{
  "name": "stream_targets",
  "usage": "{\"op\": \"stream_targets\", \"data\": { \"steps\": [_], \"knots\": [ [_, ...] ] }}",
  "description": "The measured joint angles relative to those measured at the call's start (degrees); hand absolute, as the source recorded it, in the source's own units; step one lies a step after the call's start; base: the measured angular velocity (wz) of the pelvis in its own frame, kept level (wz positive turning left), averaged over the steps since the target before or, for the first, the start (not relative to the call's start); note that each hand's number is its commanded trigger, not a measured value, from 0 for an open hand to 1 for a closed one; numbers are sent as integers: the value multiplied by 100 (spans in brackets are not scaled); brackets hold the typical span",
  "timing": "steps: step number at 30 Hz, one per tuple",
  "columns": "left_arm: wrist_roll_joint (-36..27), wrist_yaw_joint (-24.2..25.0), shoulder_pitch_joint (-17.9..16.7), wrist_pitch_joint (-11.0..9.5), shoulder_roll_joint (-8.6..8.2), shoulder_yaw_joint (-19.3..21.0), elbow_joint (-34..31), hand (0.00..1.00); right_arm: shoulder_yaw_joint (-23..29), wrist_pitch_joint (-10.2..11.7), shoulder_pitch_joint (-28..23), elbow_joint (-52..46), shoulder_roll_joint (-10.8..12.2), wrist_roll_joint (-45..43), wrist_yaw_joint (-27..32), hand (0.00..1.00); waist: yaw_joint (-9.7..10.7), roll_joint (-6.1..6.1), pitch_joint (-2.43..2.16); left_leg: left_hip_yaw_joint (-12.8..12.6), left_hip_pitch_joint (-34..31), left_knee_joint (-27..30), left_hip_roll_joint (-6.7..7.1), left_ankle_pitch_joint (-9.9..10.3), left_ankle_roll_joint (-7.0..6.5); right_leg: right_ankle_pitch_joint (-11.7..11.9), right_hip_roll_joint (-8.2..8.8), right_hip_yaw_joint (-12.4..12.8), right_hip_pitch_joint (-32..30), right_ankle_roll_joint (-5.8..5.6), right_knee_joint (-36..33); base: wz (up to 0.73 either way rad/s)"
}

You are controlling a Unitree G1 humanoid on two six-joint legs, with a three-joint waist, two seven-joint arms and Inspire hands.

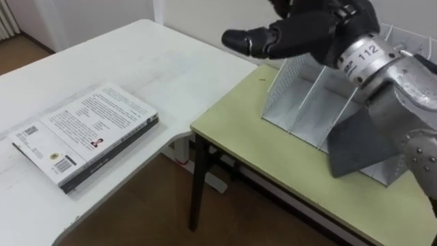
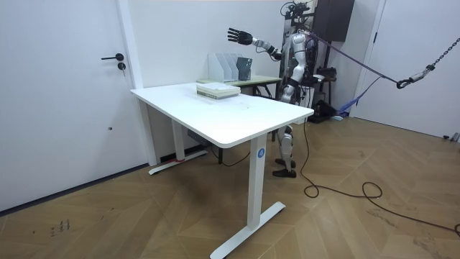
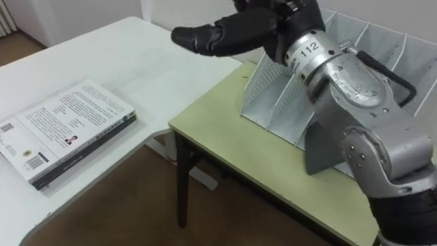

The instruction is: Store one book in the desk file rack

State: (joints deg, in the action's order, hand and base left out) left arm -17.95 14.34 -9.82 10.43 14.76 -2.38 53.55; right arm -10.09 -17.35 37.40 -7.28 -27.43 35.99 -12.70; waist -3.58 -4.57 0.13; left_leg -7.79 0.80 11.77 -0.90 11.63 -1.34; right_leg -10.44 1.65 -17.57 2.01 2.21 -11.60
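A paperback book (image 1: 85,133) lies flat on the white desk (image 1: 157,61), probably stiff, weighty and smooth-covered, best gripped along its spine edge; the robot's right hand (image 1: 293,34) hovers empty, fingers outstretched, near the file rack (image 1: 307,96) on the green table (image 1: 273,160).

One book (image 1: 85,133) flat on white desk (image 1: 171,68); file rack (image 1: 300,102) on green table (image 1: 273,164), just beside
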Motion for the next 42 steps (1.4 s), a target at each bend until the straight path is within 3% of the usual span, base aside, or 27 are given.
{"op": "stream_targets", "data": {
  "steps": [2,8,9,11,16,20,23,27,30,36,42],
  "knots": [
    [-56,21,33,7,54,-180,59,0,-415,34,-307,-29,7,-189,-573,0,-24,20,-19,-42,68,-11,-6,-1,1,0,-14,110,10,0,0,-10],
    [-1,130,404,-18,139,-475,407,0,-1279,20,-1548,32,18,-811,-1687,0,-205,42,-4,-90,88,-30,-13,-1,1,0,-24,185,7,0,-8,-4],
    [-31,131,444,-41,138,-528,451,0,-1352,63,-1736,230,41,-1006,-1878,0,-218,82,23,-102,99,-24,-15,-1,1,1,-24,206,31,0,-9,0],
    [-59,139,548,-59,119,-589,532,0,-1350,66,-2131,519,75,-1330,-1988,0,-298,95,32,-126,154,-31,-15,1,1,2,-23,207,84,-1,-5,0],
    [-76,121,551,-171,60,-576,703,0,-1319,137,-3218,1285,234,-2089,-2223,0,-321,160,22,-120,141,-51,-18,26,-9,3,-21,202,87,-4,-6,0],
    [-70,62,513,-309,-80,-543,737,0,-845,210,-3815,2692,719,-2586,-1947,0,-262,294,-2,-131,150,-31,-14,25,-11,6,-12,200,90,-8,-10,0],
    [-117,-38,384,-426,-184,-510,765,0,-441,540,-4068,3740,1036,-2787,-1491,0,-122,444,-43,-148,173,-61,-9,25,-11,3,-10,205,116,-11,-2,0],
    [-266,-142,226,-556,-267,-424,819,0,-133,951,-4242,5375,1199,-2934,-778,0,-36,485,-67,-140,199,-42,5,22,-10,0,-19,246,161,-11,100,-2],
    [-261,-159,82,-687,-303,-183,876,0,237,1056,-4356,6396,1317,-2957,-457,0,19,455,-52,-152,306,-64,22,22,-12,-41,-14,278,231,-42,132,2],
    [-250,-230,14,-695,-380,125,1054,0,752,1383,-4388,7265,1479,-2937,-200,0,67,423,-23,-139,392,-119,37,25,-14,-41,-26,307,304,-61,195,-1],
    [-227,-244,-20,-653,-407,347,1110,0,814,1419,-4362,7546,1487,-2701,-80,0,60,416,-18,-130,385,-175,48,26,-14,-41,-29,305,296,-65,211,2]
  ]
}}
